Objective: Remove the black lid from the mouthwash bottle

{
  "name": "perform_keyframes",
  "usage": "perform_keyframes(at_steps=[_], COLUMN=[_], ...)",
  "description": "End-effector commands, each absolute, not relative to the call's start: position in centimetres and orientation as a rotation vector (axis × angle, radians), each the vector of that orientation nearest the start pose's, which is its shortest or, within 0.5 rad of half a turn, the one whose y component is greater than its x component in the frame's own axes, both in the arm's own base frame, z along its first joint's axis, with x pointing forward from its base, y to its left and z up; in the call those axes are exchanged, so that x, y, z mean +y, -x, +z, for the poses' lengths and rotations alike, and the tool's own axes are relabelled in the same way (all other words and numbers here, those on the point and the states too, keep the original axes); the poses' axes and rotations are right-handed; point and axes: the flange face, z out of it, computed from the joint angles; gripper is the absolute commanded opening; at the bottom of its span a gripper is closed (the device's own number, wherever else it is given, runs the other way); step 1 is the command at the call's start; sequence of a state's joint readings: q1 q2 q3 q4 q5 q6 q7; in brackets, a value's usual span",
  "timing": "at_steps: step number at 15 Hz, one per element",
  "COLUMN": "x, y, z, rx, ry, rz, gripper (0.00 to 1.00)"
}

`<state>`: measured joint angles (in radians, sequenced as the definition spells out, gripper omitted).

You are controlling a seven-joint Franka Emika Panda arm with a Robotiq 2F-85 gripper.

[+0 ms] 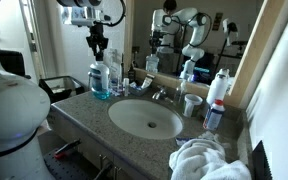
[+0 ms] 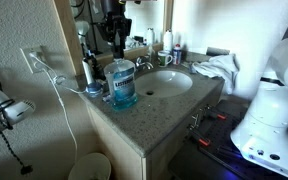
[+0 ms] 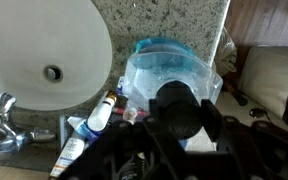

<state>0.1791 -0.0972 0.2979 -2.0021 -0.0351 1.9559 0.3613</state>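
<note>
In an exterior view, the camera faces the mirror [image 1: 224,30] across the sink [image 1: 144,120] [image 2: 169,82]. In an exterior view, it looks along the counter [image 2: 134,120] from its end. Both exterior views share the sink and the mouthwash bottle [image 1: 101,80] [image 2: 122,85]. The wrist view looks steeply down, close above that bottle.

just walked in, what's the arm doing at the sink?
The gripper hangs directly over the mouthwash bottle, which stands upright on the granite counter beside the sink. In the wrist view the black lid sits between the fingers, above the bottle's body. The jaws have closed on the lid, and it has not come off the neck.
</note>
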Motion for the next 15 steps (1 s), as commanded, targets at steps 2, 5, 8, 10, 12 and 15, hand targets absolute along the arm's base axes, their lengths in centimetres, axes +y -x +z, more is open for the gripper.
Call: perform_keyframes(at_steps=[2,5,8,10,12,15], x=[24.6,24.5,24.2,24.0,23.8,23.3], y=[-47.2,-47.4,-47.5,-47.7,-47.7,-47.6], z=[51.0,52.0,53.3,54.2,55.1,56.5], rx=[-0.167,-0.160,-0.151,-0.150,-0.146,-0.143], ry=[3.180,3.187,3.180,3.179,3.184,3.195], rz=[-0.119,-0.148,-0.177,-0.197,-0.218,-0.259], gripper=[0.20,0.20,0.20,0.20,0.20,0.20])
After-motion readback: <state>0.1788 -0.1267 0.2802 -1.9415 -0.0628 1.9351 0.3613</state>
